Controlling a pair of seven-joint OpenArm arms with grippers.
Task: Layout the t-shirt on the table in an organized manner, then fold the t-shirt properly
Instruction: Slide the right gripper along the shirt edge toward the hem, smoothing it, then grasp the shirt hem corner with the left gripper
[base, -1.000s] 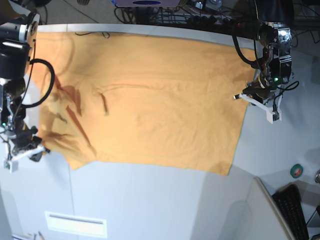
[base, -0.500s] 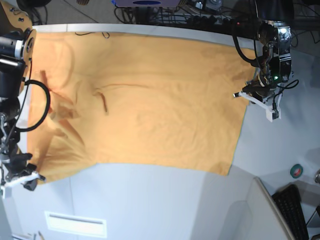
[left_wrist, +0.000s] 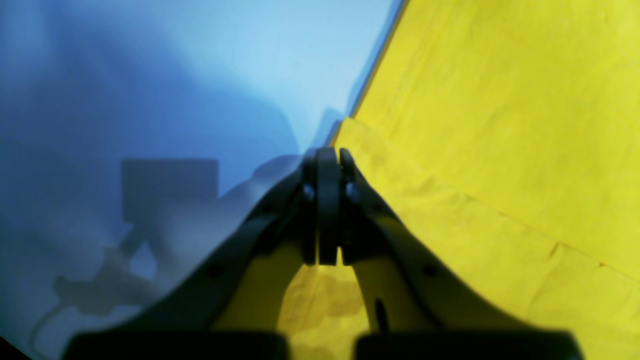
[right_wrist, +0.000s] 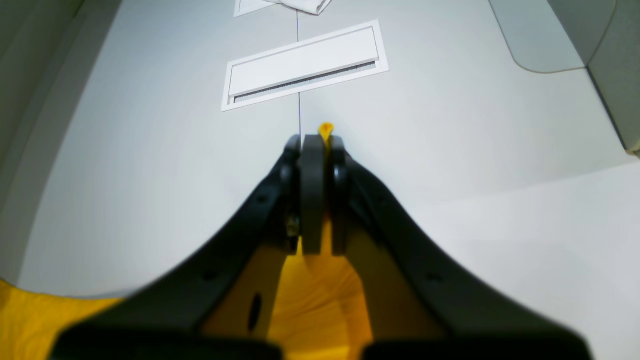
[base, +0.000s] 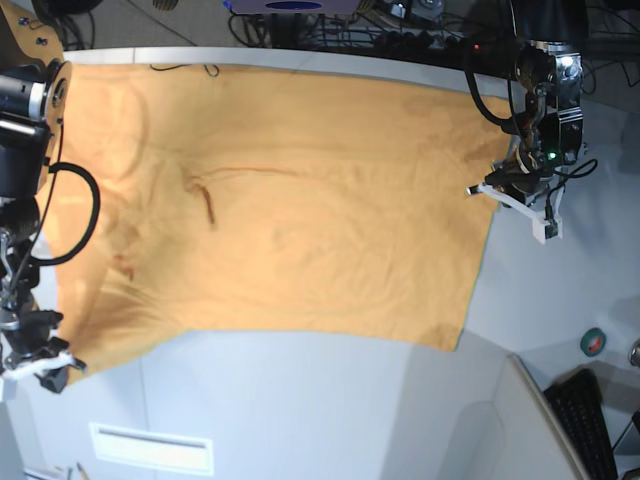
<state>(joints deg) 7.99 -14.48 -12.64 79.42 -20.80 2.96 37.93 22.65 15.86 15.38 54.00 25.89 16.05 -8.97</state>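
Okay, your t-shirt lies spread wide over the table, covering most of its far half; a dark crease sits near the middle, thin black marks show at the far edge; cloth looks mostly flat with soft wrinkles. Your right gripper is pinched tight on the t-shirt's corner, a small orange tip poking out past the closed jaws in the right wrist view; in the base view it sits low at the near-left corner of the cloth. Your left gripper is clamped together above the shirt's opposite side edge, yellow fabric running under and beside it; base view shows it at the right edge. A white slotted panel sits ahead of the right gripper on bare tabletop.
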